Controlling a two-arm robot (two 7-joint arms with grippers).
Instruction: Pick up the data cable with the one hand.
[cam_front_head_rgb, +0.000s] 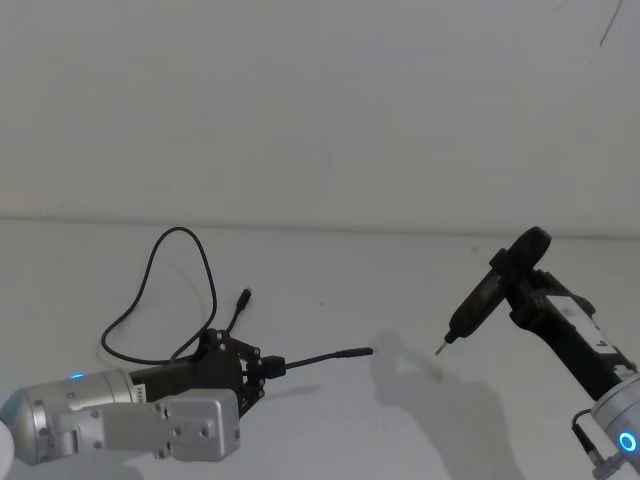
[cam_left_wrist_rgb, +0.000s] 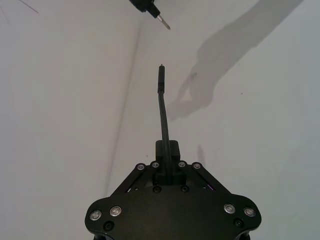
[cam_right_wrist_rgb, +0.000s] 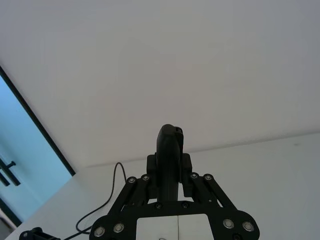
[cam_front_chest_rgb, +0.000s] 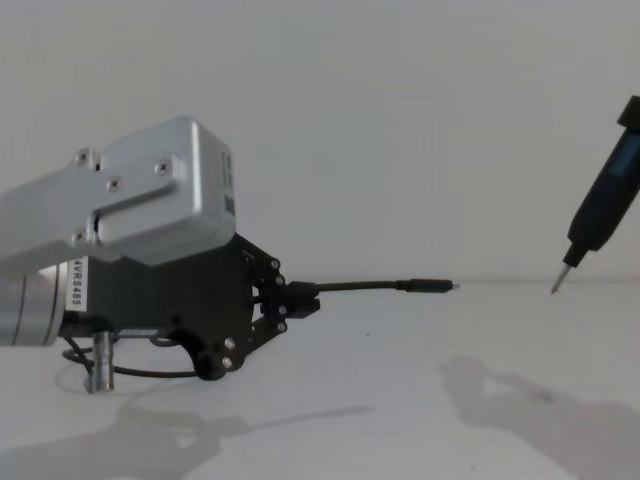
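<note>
Head view: one cable (cam_front_head_rgb: 211, 275) loops across the lower left, carrying two plugs, one plug (cam_front_head_rgb: 355, 352) at centre, the other plug (cam_front_head_rgb: 245, 295) left of centre. Two grippers flank the frame: the left gripper (cam_front_head_rgb: 265, 367) at lower left, the right gripper (cam_front_head_rgb: 518, 288) at right. One tool (cam_front_head_rgb: 480, 298). One table (cam_front_head_rgb: 330, 420).

Under the tip of the tool (cam_front_head_rgb: 487, 295), held tilted by the right gripper (cam_front_head_rgb: 515, 288), the table (cam_front_head_rgb: 420, 420) lies bare. Facing the tip, near but apart, the cable (cam_front_head_rgb: 322, 356) juts level from the left gripper (cam_front_head_rgb: 268, 366). Its loops lie well beyond.
</note>
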